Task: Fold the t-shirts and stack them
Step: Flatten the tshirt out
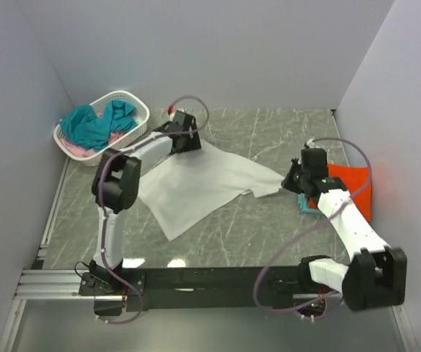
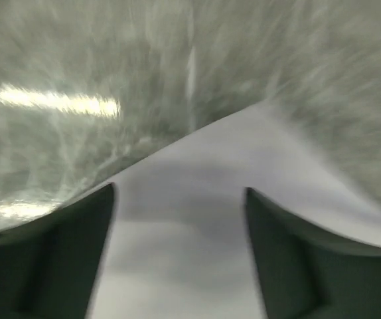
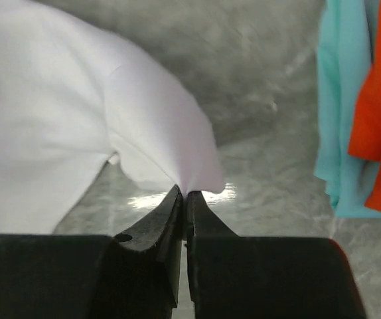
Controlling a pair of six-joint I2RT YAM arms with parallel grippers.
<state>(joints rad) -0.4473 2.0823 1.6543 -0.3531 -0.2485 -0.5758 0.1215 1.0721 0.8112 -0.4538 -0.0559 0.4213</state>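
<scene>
Plain white t-shirt (image 1: 203, 187). Plain orange-red shirt (image 1: 351, 187). Plain light teal shirt (image 3: 340, 100). Deeper teal shirts (image 1: 97, 125) and pink shirt (image 1: 75, 149), both plain. White basket (image 1: 138, 110), perforated hole pattern. Grey-green marble table (image 1: 269, 235), pale veins.

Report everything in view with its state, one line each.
white t-shirt, unfolded, spread on the table, one edge pinched.
right gripper, shut on the white t-shirt.
left gripper, open over the white t-shirt.
orange-red t-shirt, folded, atop a teal t-shirt.
basket, upright, holding crumpled shirts.
</scene>
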